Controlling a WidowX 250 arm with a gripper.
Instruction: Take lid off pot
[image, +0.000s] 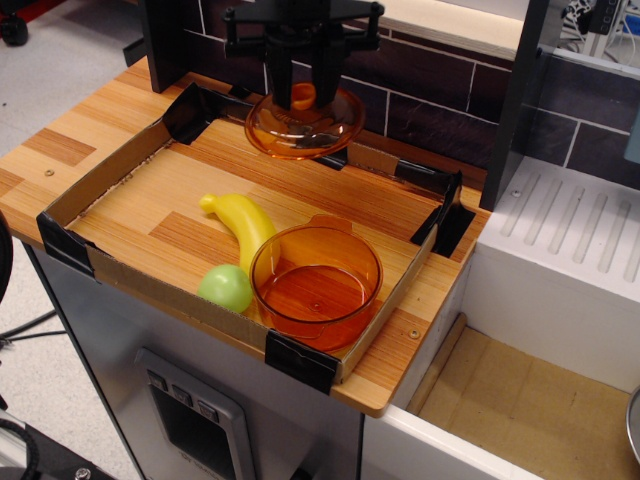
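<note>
Claw (304, 92) is up at the back of the desk (90, 120), its black fingers (281, 82) pinching the lighter-orange knob at the centre of the lid (305, 123). Lid hangs in the air, dome up, slightly tilted, clear of the surface and over the rear cardboard wall of the tray (105, 172). Its far edge sits close to the dark brick wall (440, 95) behind; how much gap there is I can't tell from this angle.

Pot (316, 283) is open, uncovered, standing upright in the tray's front right corner. Its near rim is just beside the front cardboard edge and the black taped corner (300, 362); a small handle pokes out on the far side. Lid and pot are well apart, with bare wood between them.

Yellow banana (243, 222) lies to the pot's left, its lower end touching or nearly touching the pot wall. Green ball (226, 287) sits against the front wall, just beside the pot and below the banana.

Open room: the tray's left half and the centre-back strip are bare wood. Right side is tight, the pot near the right wall. Beyond the desk's right edge is a white ribbed drainer (570, 230) with a drop beneath.
</note>
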